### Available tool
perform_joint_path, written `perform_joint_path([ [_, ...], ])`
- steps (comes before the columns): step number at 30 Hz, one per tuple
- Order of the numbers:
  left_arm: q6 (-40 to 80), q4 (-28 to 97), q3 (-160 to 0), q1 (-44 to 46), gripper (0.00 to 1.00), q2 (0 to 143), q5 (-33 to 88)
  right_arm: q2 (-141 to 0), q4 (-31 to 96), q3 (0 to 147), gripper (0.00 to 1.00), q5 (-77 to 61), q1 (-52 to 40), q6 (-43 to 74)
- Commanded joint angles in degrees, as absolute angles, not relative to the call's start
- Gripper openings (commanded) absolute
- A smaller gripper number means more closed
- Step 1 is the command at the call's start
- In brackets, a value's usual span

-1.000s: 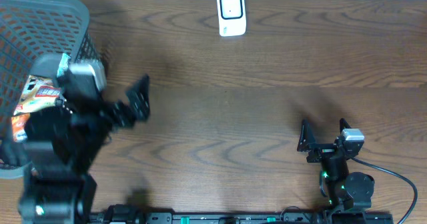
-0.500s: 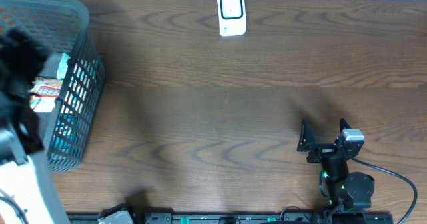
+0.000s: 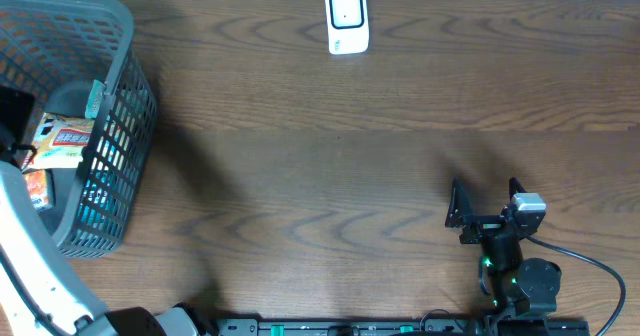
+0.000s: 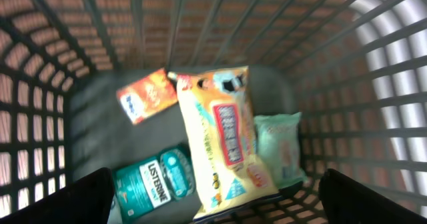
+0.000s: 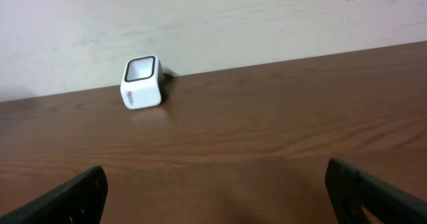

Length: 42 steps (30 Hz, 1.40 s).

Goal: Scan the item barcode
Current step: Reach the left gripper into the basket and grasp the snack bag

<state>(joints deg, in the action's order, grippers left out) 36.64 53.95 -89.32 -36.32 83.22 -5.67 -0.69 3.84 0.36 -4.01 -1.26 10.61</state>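
Note:
Several items lie in the grey mesh basket [image 3: 110, 36]: a yellow snack bag [image 4: 223, 137], a small orange packet [image 4: 147, 95], a teal Listerine bottle [image 4: 153, 183] and a pale green packet [image 4: 280, 147]. In the overhead view the snack bag [image 3: 65, 138] shows inside the basket. My left gripper [image 4: 217, 201] hangs open above these items, touching none, its fingers wide at the frame's lower corners. The white barcode scanner [image 3: 347, 20] stands at the table's far edge, also in the right wrist view [image 5: 141, 83]. My right gripper [image 3: 488, 204] rests open and empty near the front right.
The basket wall [image 4: 373, 84] rises all round the items. The left arm's white link [image 3: 35, 266] runs along the overhead view's left edge. A black cable [image 3: 590, 261] trails from the right gripper's wrist. Bare brown wood [image 3: 330, 176] lies between basket and right arm.
The left arm has swung left from beside the basket to over it, and most of it has left the overhead view. The right arm has not moved.

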Motion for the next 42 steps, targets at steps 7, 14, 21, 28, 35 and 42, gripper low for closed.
perform_joint_path([
  [7,38.2,52.8,-85.3,-36.5,0.98,92.2,-2.6,-0.3,4.1,0.3,0.99,-3.5,-1.5,10.0],
  [14,37.0,50.5,-85.3,-36.6,0.98,98.5,4.0,-0.3,4.1,0.3,0.99,-3.5,-1.5,10.0],
  [21,36.9,49.3,-85.3,-37.6,0.98,103.5,7.1,-0.3,4.1,0.3,0.99,-3.5,-1.5,10.0],
  [28,36.7,48.1,-85.2,-38.0,0.98,106.5,7.1,-0.3,4.1,0.3,0.99,-3.5,-1.5,10.0],
  [35,36.7,48.1,-85.2,-38.0,0.98,109.5,7.1,-0.3,4.1,0.3,0.99,-3.5,-1.5,10.0],
  [42,36.7,46.3,-85.2,-37.9,0.98,113.6,7.1,-0.3,4.1,0.3,0.99,-3.5,-1.5,10.0],
])
